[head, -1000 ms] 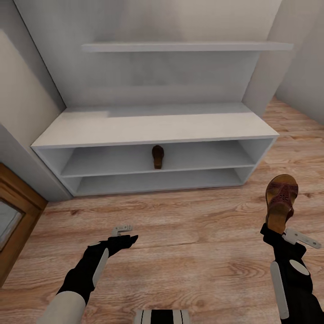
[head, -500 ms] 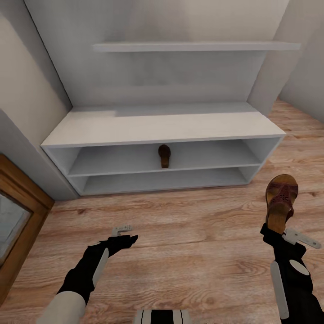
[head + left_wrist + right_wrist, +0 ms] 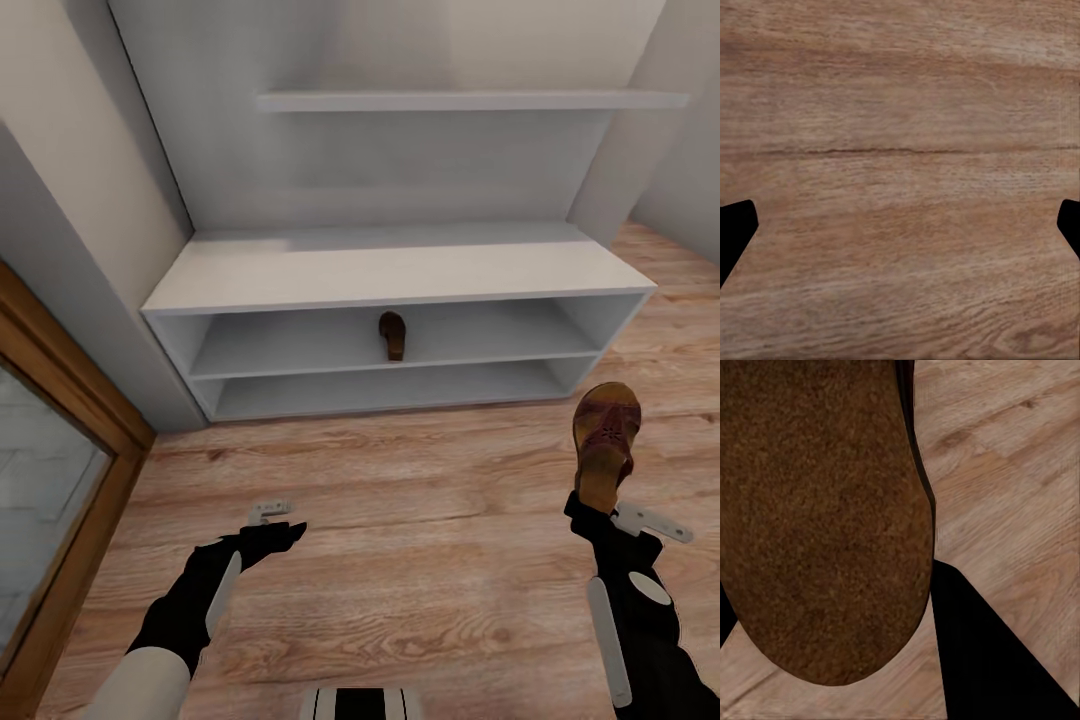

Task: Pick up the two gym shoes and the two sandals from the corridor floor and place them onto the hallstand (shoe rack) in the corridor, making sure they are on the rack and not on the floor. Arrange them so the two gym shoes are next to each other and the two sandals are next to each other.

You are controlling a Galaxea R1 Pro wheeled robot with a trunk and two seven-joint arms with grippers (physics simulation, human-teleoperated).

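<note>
Head view: wide low white-grey hallstand with a thick top, two open lower tiers and a floating wall shelf above, set against the wall on the light brown wood-plank corridor floor. One dark reddish-brown leather sandal stands on the upper open tier, near its middle, seen end-on and small. A second dark reddish-brown sandal with wide straps and a tan footbed is held above the floor at the right, in front of the rack's right end, toe pointing away from the robot; the right gripper is clamped on its heel end. The left gripper hangs over bare floor at the lower left; its fingers look spread, nothing between them. A brown wood-framed panel borders the left wall. Left wrist view: wood-grain planks, with the two dark fingertips at opposite edges, set wide apart and holding nothing. Right wrist view: the held sandal's grainy dark brown sole close up, a black finger against its edge, floor planks beyond.
</note>
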